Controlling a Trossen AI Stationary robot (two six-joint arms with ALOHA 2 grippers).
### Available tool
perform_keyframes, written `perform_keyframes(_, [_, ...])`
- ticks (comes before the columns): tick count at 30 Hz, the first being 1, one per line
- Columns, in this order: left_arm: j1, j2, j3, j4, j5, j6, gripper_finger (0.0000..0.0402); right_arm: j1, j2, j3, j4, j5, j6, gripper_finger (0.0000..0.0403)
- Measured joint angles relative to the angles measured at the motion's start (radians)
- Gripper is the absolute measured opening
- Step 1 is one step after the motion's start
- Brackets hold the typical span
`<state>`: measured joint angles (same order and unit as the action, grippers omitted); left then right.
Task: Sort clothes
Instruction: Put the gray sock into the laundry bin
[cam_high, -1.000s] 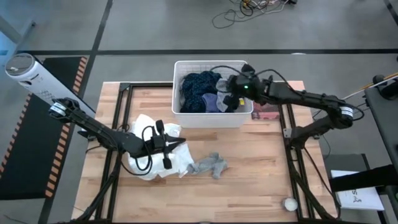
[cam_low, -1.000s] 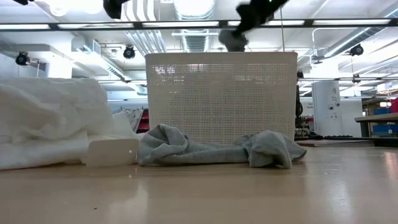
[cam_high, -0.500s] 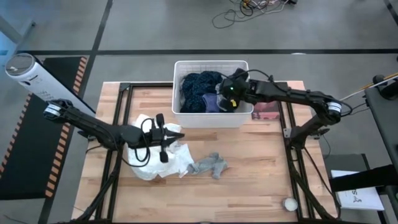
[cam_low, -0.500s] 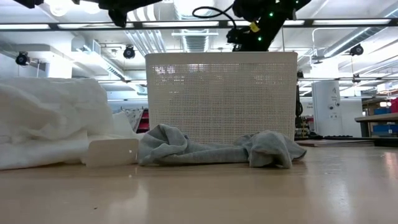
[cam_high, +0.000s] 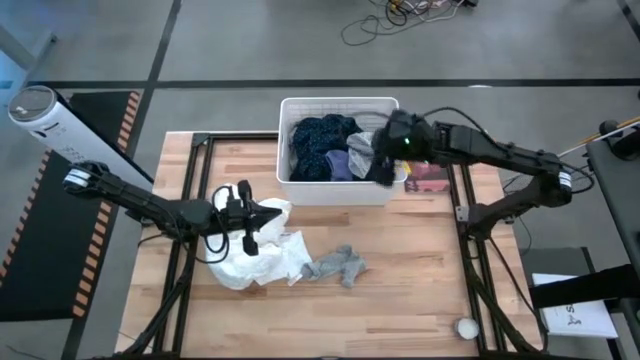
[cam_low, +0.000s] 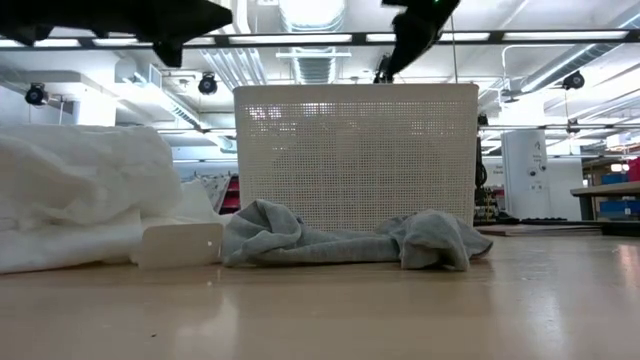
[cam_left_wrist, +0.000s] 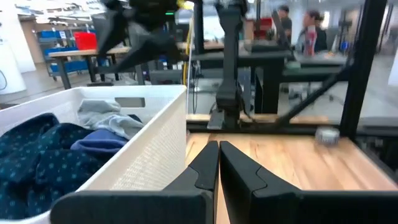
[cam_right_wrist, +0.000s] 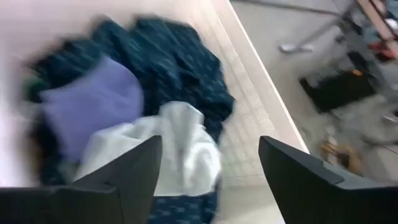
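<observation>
A white basket (cam_high: 335, 101) stands at the table's far middle. It holds a dark navy dotted garment (cam_high: 320, 138), a lavender piece (cam_right_wrist: 93, 99) and a light grey one (cam_right_wrist: 180, 143). My right gripper (cam_right_wrist: 210, 142) hangs open over the basket's right part (cam_high: 385, 165), with nothing between its fingers. A pile of white clothes (cam_high: 255, 255) and a grey garment (cam_high: 338, 265) lie on the table in front of the basket. My left gripper (cam_high: 272, 214) hovers above the white pile, shut (cam_left_wrist: 217, 152) on nothing.
A dark red flat thing (cam_high: 430, 178) lies right of the basket. A small white round object (cam_high: 465, 327) sits near the front right edge. In the low view a small white block (cam_low: 182, 245) stands between the white pile (cam_low: 80, 195) and the grey garment (cam_low: 340, 240).
My right gripper has opened above the basket and let go of the light grey garment, which now lies in the basket. My left gripper has drifted toward the table's left edge above the white pile, staying shut.
</observation>
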<state>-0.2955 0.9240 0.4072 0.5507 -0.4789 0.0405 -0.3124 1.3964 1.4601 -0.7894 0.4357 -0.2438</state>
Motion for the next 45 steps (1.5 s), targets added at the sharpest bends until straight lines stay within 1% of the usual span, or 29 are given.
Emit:
perform_keyframes(3, [0.0,-0.024,-0.047,0.048,0.0,-0.024,0.0,0.035,-0.054,-0.012,0.001,-0.106,0.035,0.0263])
perform_keyframes(7, [-0.005,-0.03,-0.075,0.09,0.0,-0.028,0.0,0.117,-0.114,-0.092,0.012,-0.32,0.069,0.0263])
perform_keyframes(9, [-0.005,-0.03,-0.076,0.093,0.003,-0.028,0.0,0.173,-0.143,-0.158,0.039,-0.384,0.075,0.0259])
perform_keyframes(10, [-0.005,-0.029,-0.077,0.093,0.004,-0.028,0.0,0.204,-0.154,-0.194,0.054,-0.394,0.084,0.0256])
perform_keyframes(13, [-0.005,-0.027,-0.077,0.09,0.019,-0.028,0.0,0.305,-0.179,-0.316,0.126,-0.392,0.113,0.025])
perform_keyframes(17, [-0.005,-0.027,-0.077,0.091,0.021,-0.04,0.0,0.43,-0.179,-0.492,0.308,-0.393,0.179,0.0241])
perform_keyframes(21, [-0.005,-0.027,-0.077,0.09,0.021,-0.05,0.0,0.535,-0.14,-0.639,0.496,-0.394,0.237,0.0235])
perform_keyframes(25, [-0.005,-0.027,-0.077,0.095,0.021,-0.048,0.0,0.602,-0.083,-0.721,0.675,-0.393,0.285,0.0231])
perform_keyframes(29, [-0.005,-0.026,-0.077,0.098,0.02,-0.043,0.0,0.62,0.013,-0.736,0.768,-0.392,0.299,0.0235])
perform_keyframes(32, [-0.005,-0.026,-0.077,0.099,0.019,-0.043,0.0,0.62,0.095,-0.724,0.798,-0.392,0.304,0.0246])
perform_keyframes(38, [-0.004,-0.026,-0.077,0.096,0.018,-0.043,0.0,0.62,0.243,-0.669,0.806,-0.383,0.303,0.0281])
perform_keyframes(41, [-0.004,-0.026,-0.077,0.092,0.018,-0.043,0.0,0.619,0.309,-0.633,0.806,-0.382,0.277,0.0296])
perform_keyframes(45, [-0.004,-0.026,-0.077,0.087,0.018,-0.05,0.0,0.604,0.403,-0.579,0.802,-0.331,0.246,0.0303])
